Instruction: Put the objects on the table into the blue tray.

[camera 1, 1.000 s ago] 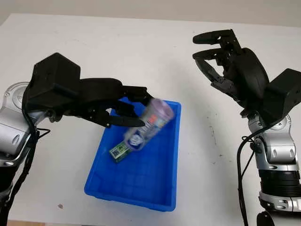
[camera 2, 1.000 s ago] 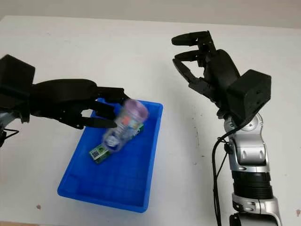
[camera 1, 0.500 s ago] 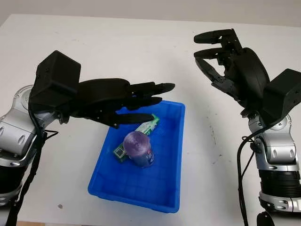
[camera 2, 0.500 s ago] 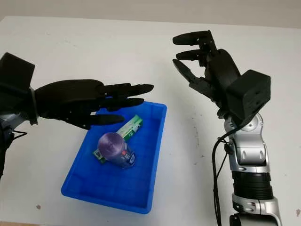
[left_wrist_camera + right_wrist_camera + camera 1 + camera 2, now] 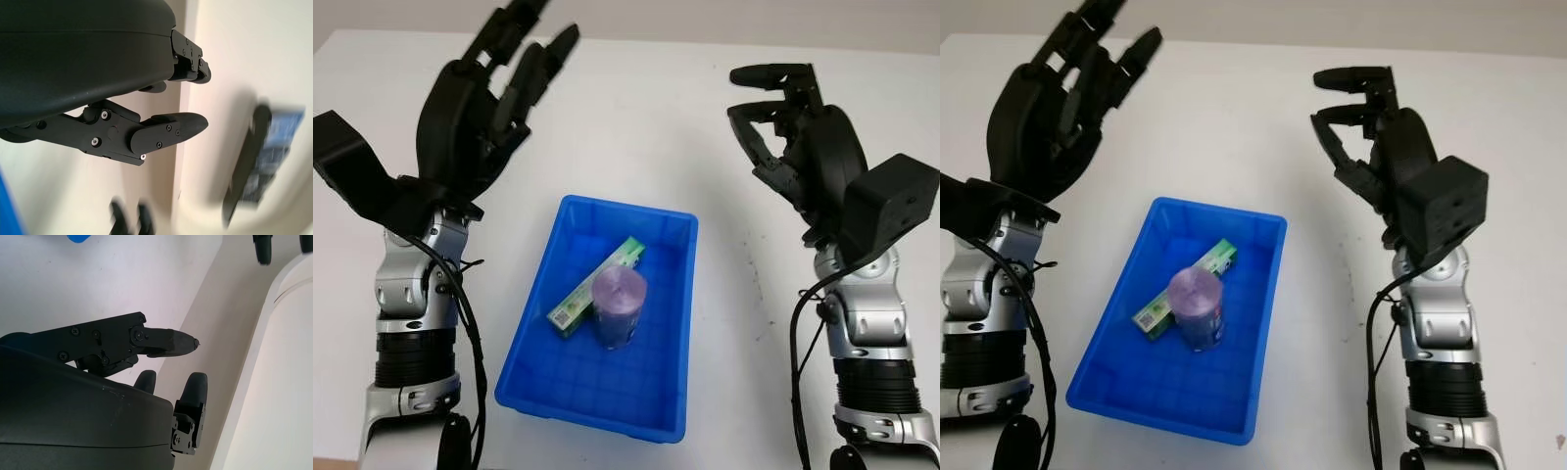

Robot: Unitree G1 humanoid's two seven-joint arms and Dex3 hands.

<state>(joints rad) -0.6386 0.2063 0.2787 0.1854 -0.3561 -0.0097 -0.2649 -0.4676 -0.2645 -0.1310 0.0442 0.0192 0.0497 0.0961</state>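
Observation:
A blue tray [image 5: 670, 392] lies in the middle of the white table. Inside it a purple-capped bottle [image 5: 618, 308] stands beside a green box [image 5: 597, 284] that lies slanted. My left hand [image 5: 494, 73] is raised high above the table's left side, open and holding nothing, well clear of the tray. My right hand [image 5: 773, 108] hangs raised over the table's right side, open and empty, and its fingers [image 5: 166, 342] are seen in the right wrist view.
The white table [image 5: 636, 117] runs to a far edge against a pale wall. Bare surface lies on all sides of the tray. Small dark specks mark the tabletop right of the tray.
The left hand let go of the bottle, which dropped into the tray and now stands by the green box. The left hand then rose up and back to the left. The right hand barely moved.

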